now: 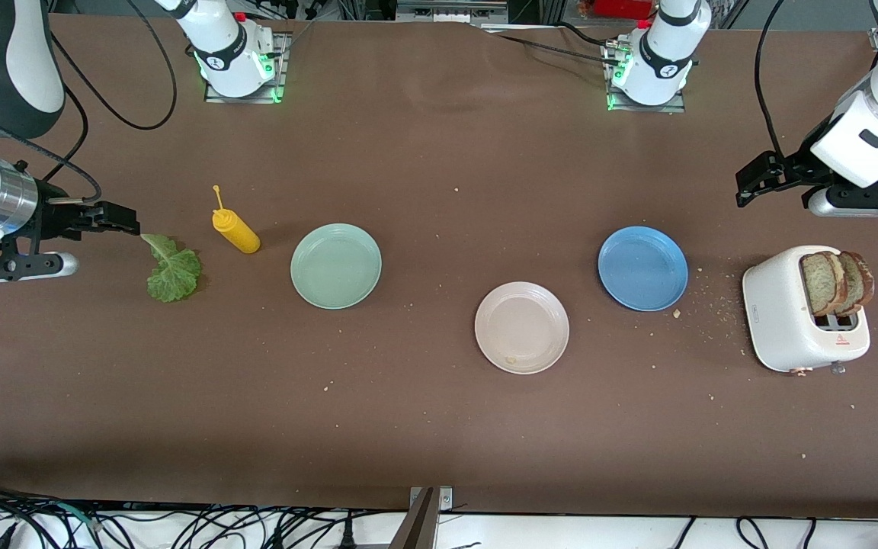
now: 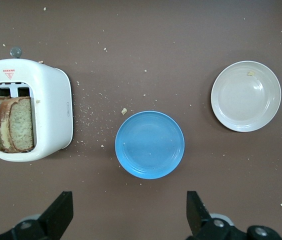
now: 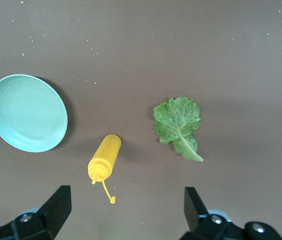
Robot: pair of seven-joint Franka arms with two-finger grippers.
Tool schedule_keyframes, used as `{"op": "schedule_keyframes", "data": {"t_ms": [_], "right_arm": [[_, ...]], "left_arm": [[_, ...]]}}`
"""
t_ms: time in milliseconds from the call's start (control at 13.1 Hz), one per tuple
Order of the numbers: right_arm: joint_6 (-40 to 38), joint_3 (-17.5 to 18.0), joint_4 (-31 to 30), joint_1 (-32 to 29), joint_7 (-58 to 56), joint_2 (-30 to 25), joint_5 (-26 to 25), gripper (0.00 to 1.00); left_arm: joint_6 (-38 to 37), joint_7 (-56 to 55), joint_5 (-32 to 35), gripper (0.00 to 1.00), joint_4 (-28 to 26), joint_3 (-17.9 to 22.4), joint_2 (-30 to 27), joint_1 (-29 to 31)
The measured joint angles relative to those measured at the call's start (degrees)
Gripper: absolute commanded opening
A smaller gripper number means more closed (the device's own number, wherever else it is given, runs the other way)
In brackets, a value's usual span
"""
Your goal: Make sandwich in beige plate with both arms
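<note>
- Left gripper point(image 1: 748, 185) jaws open, empty, raised at the left arm's end of the bench; two bread slices point(image 1: 835, 282) upright in toaster point(image 1: 801, 309) below.
- Right gripper point(image 1: 123, 219) jaws open, empty, over stem of lettuce leaf point(image 1: 173, 268).
- Beige plate point(image 1: 521, 328) bare mid-bench, between both jaws.
- Leaf long axis: stem toward right jaws, probably; pinch stem, not ruffle.
- Bread: grip across faces, lift straight up.
</note>
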Motion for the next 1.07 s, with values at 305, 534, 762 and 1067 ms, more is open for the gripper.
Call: {"op": "schedule_keyframes", "data": {"t_ms": [305,534,762,1067], "right_arm": [[0.0,0.0,0.0,0.0,0.0,0.0,0.0,1.00],[-0.1,0.0,0.0,0.0,0.0,0.0,0.0,1.00],[-0.2,0.0,0.0,0.0,0.0,0.0,0.0,1.00],[-0.3,0.0,0.0,0.0,0.0,0.1,0.0,1.00]], "left_arm": [[0.0,0.0,0.0,1.00,0.0,0.0,0.0,0.0],[0.0,-0.1,0.0,1.00,0.0,0.0,0.1,0.0],[0.0,-0.1,0.0,1.00,0.0,0.1,0.1,0.0],[0.0,-0.1,0.0,1.00,1.0,0.1,0.0,0.1]]}}
